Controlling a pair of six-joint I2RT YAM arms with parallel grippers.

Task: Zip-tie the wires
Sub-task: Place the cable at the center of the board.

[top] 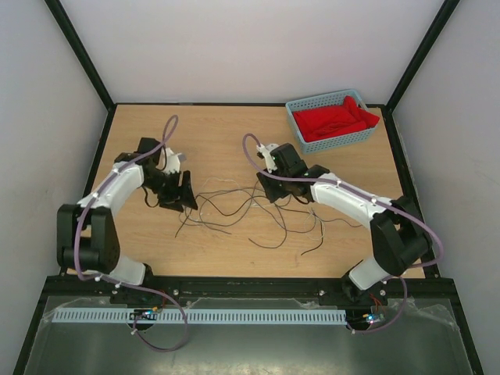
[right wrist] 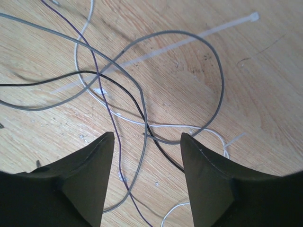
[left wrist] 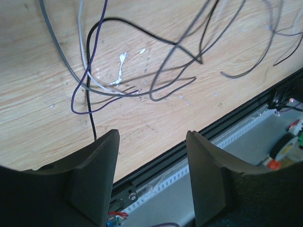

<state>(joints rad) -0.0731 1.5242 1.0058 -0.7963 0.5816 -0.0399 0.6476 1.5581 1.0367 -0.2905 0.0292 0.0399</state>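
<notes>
While the wires (top: 242, 207) lie loose, left gripper (left wrist: 152, 133) and right gripper (right wrist: 147, 137) stand apart, empty; the zip tie (right wrist: 232, 26) lies toward the right's one o'clock.

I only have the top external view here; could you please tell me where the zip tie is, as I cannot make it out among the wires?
Observer: The right wrist view shows the zip tie lying flat on the table, ahead of the right gripper, with the wires crossing it.
Operator: Thank you. Is either gripper holding anything?
Observer: No. Both wrist views show open jaws with nothing clamped. The left gripper only has wires lying on the table ahead of it.
</notes>
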